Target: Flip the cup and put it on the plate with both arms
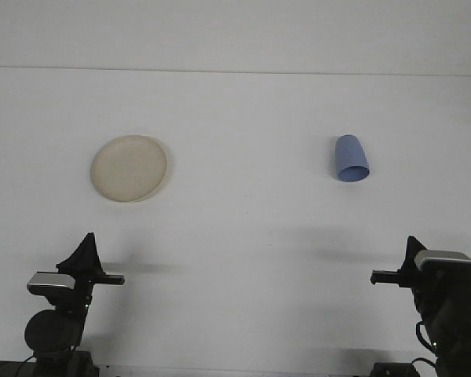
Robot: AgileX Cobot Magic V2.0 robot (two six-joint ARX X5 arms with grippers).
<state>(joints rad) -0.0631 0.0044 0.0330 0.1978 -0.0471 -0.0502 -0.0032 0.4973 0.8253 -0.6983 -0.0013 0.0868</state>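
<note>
A wide white matte worktop (243,228) fills nearly the whole frame, its far edge running as a thin line across the upper part, with a pale wall above it. The round, shallow cream plastic plate (129,168) lies flat in the upper left of the frame, its rim raised slightly and catching a soft shadow on the right side. The small blue plastic cup (351,159) sits in the upper right, tapered — its narrow closed end points toward the far edge and its wider rim toward the bottom of the frame. Whether it lies on its side or stands upside down cannot be told from this angle. Plate and cup are well apart, with bare worktop between them and all around each.

The left pincer (86,250) rises as a dark pointed shape in the lower left, well below the plate; its opening cannot be told. The right pincer (412,251) sits in the lower right corner, close to the frame's right edge and well below the cup — its opening cannot be told either. Neither touches anything.
</note>
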